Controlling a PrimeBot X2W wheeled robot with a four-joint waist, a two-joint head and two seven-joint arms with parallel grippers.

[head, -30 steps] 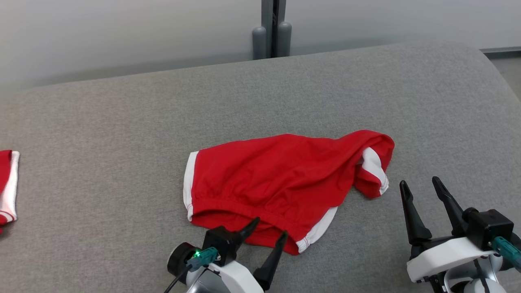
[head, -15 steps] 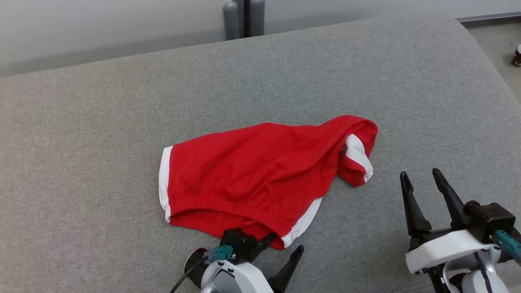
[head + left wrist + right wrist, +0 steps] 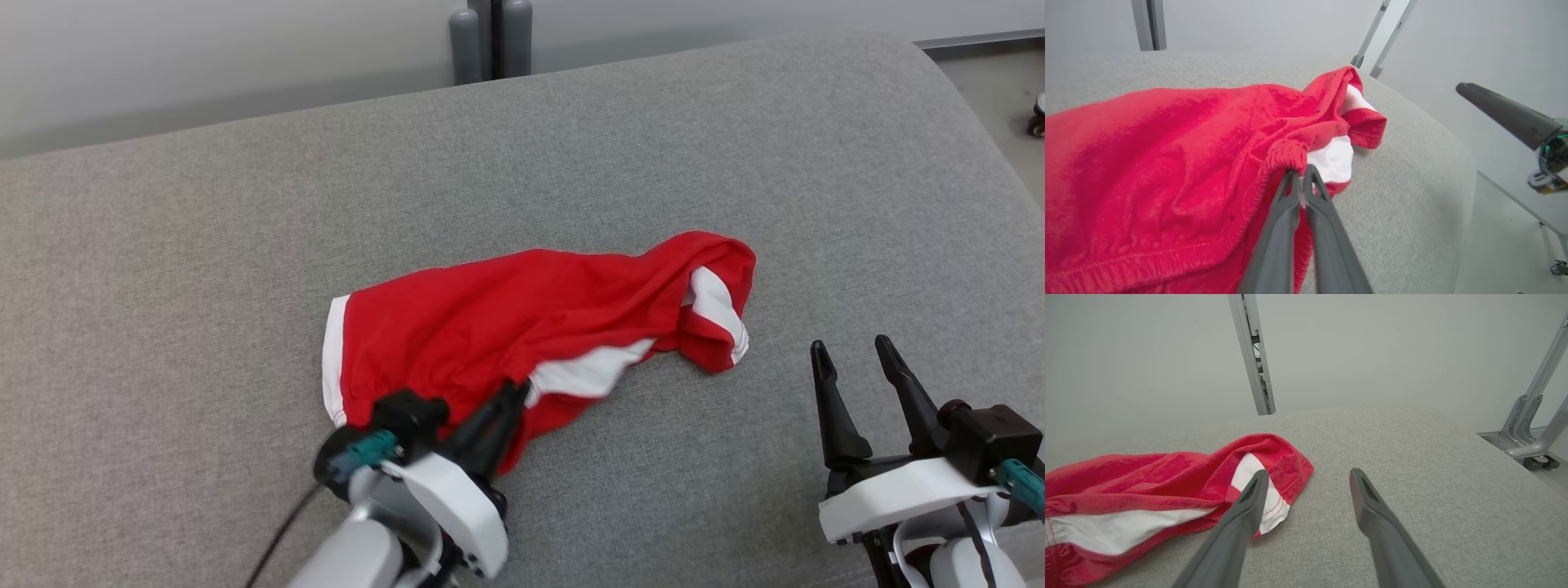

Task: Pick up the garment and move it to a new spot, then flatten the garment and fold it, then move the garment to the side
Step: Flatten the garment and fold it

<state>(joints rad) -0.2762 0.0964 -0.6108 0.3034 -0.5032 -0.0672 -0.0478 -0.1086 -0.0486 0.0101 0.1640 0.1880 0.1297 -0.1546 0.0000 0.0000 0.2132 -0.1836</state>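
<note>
Two grippers were in view, and only one was doing any work. The left gripper (image 3: 516,390) was pinched fully together on the elastic waistband (image 3: 1286,154) of the red garment (image 3: 522,327), at its near edge, with the band bunched up off the surface at the pinch. The right gripper (image 3: 849,346) was spread wide with nothing between its fingers. It sat near and to the right, close to the garment's folded-over right end, and as far as we could tell it was not touching.

The garment lay crumpled near the middle of the grey cushion (image 3: 204,269), with a white side panel (image 3: 584,371) turned up along its near edge.

We judged the cloth light, soft and limp. From a single pinch it would sag and drag rather than keep any shape, and thin knit could slip out of narrow fingers. The gathered waistband looked like the firmest place to grip. A second hold at the waistband's left corner would, we judged, let the garment hang flat for the move.
</note>
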